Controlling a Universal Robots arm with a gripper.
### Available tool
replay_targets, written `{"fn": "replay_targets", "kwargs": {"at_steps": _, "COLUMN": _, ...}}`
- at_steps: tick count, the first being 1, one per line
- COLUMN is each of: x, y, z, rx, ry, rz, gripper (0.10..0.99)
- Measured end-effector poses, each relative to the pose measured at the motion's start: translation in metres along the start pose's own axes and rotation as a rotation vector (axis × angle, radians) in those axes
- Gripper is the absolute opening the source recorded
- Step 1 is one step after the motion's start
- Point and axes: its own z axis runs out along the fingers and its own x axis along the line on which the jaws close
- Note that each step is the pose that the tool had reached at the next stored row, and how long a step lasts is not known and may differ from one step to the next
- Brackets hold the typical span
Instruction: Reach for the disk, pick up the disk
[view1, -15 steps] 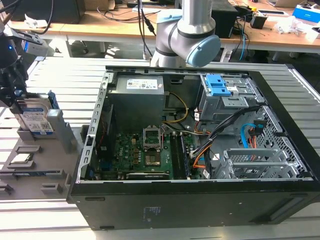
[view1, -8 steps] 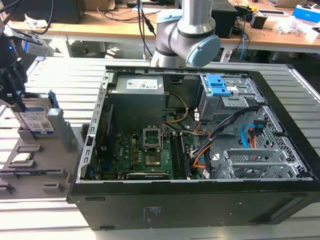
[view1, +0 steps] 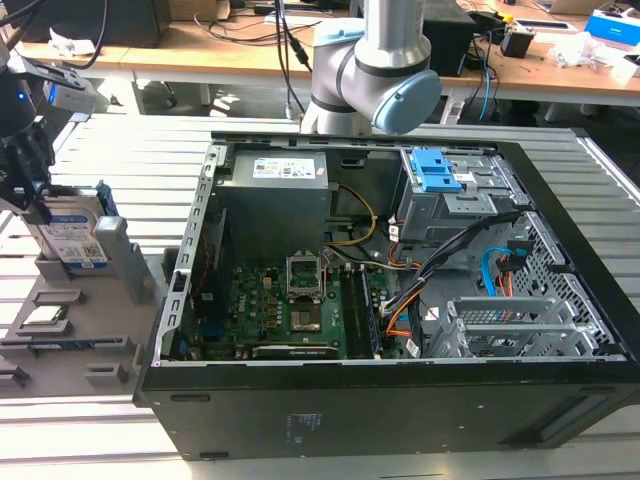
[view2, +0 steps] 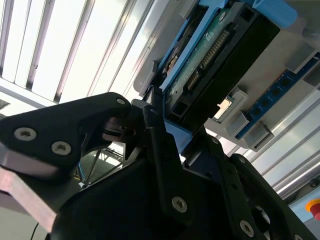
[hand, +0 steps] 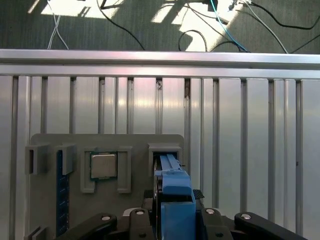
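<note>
- Standing upright in the grey holder (view1: 60, 355) on the worktop (view1: 100, 440), the disk (view1: 72, 235) waits.
- I'd judge it stiff, fairly heavy and shock-sensitive.
- Gripper (hand: 175, 215) appears clamped across its blue-framed edge, the sensible hold.

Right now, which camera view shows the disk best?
The exterior view: the disk stands upright in the grey holder, its labelled face visible. The second wrist view shows its circuit-board side close up; the first wrist view shows it edge-on, mostly its blue frame.
</note>
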Motion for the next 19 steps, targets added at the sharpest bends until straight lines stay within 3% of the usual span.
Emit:
{"fn": "replay_targets", "kwargs": {"at_steps": 11, "x": 0.0000, "y": 0.0000, "z": -0.0005, "rx": 0.000, "ry": -0.0001, "rz": 0.000, "gripper": 0.369}}
{"fn": "replay_targets", "kwargs": {"at_steps": 19, "x": -0.0001, "y": 0.0002, "z": -0.0118, "rx": 0.000, "ry": 0.0002, "rz": 0.000, "gripper": 0.369}}
